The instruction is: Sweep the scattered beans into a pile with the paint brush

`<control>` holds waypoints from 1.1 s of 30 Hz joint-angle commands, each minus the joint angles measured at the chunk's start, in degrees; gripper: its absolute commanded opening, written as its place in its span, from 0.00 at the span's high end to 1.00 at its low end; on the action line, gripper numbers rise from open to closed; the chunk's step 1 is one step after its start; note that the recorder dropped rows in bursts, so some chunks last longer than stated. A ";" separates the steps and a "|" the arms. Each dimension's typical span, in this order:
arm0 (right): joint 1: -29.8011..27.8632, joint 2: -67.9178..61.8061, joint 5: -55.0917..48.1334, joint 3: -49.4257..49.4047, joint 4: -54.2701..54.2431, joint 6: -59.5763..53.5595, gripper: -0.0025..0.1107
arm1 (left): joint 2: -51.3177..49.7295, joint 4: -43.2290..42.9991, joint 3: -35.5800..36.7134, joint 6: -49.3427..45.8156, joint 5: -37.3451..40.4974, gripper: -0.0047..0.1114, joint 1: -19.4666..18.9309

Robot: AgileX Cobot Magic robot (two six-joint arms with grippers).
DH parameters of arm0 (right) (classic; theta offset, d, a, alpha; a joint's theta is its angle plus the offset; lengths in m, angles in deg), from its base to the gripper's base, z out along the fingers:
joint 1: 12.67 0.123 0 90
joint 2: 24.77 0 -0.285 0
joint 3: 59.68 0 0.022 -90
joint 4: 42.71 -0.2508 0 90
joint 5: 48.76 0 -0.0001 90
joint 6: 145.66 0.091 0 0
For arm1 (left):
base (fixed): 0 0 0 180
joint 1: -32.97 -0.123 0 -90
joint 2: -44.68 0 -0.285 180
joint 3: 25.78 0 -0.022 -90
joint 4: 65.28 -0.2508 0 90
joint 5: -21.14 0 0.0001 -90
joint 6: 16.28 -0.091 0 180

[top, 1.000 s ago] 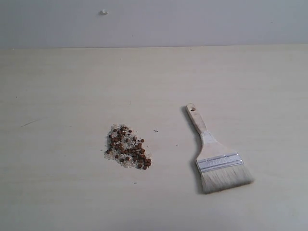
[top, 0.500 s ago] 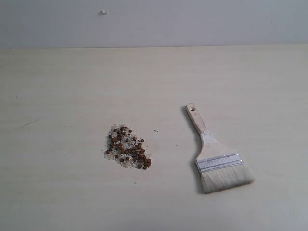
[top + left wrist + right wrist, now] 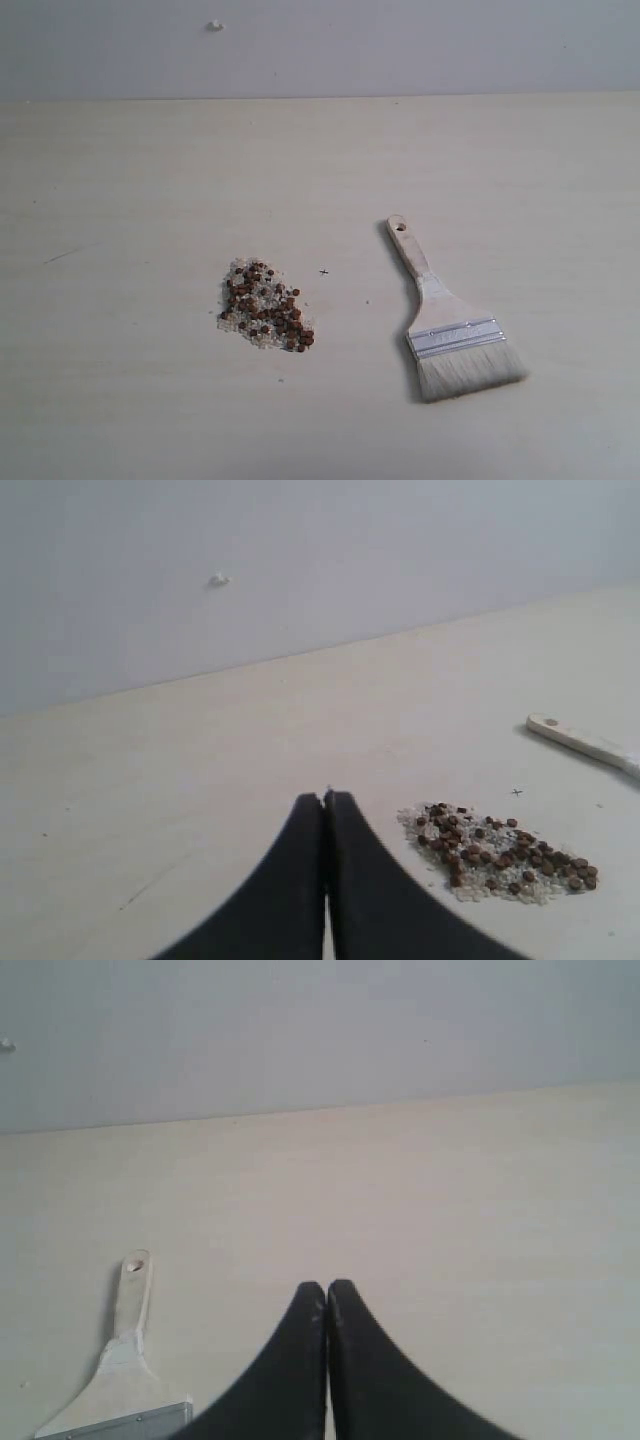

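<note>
The beans (image 3: 264,307) lie on the pale table in one loose patch, dark reddish-brown among whitish grains. The paint brush (image 3: 446,318) lies flat to their right, handle hole toward the wall, cream bristles toward the front. No arm shows in the exterior view. In the left wrist view my left gripper (image 3: 325,798) is shut with nothing in it, and the beans (image 3: 497,852) lie a short way off to one side, with the handle tip of the brush (image 3: 583,742) beyond. My right gripper (image 3: 326,1287) is shut and empty.
A grey wall (image 3: 320,45) runs along the table's far edge and bears a small white knob (image 3: 214,25). A tiny dark cross mark (image 3: 324,271) sits on the table between the beans and the brush.
</note>
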 commanded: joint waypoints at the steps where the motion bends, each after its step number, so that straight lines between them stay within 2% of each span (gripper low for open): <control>1: -0.31 0.34 0.15 -0.25 -0.14 -0.19 0.98 | 0.28 -0.22 -0.04 0.27 -0.10 0.96 -0.07; 18: -0.31 0.34 0.15 -0.25 -0.14 -0.19 0.98 | 0.49 -0.22 -0.04 0.27 0.05 0.96 -0.50; 21: -0.31 0.34 0.15 -0.25 -0.22 -0.19 0.98 | 3.26 -0.22 -0.04 0.27 2.94 0.96 -4.99; 26: -0.31 0.34 0.15 -0.25 -0.22 -0.19 0.98 | 9.68 -1.25 -0.04 0.27 11.34 0.96 -15.54; 29: -0.31 0.34 0.15 -0.25 -0.22 -0.19 0.98 | 11.78 -1.25 -0.04 0.27 16.14 0.96 -20.38; 33: -0.31 0.34 0.15 -0.25 -0.22 -0.19 0.98 | 11.78 -1.25 -0.04 0.27 19.85 0.96 -24.53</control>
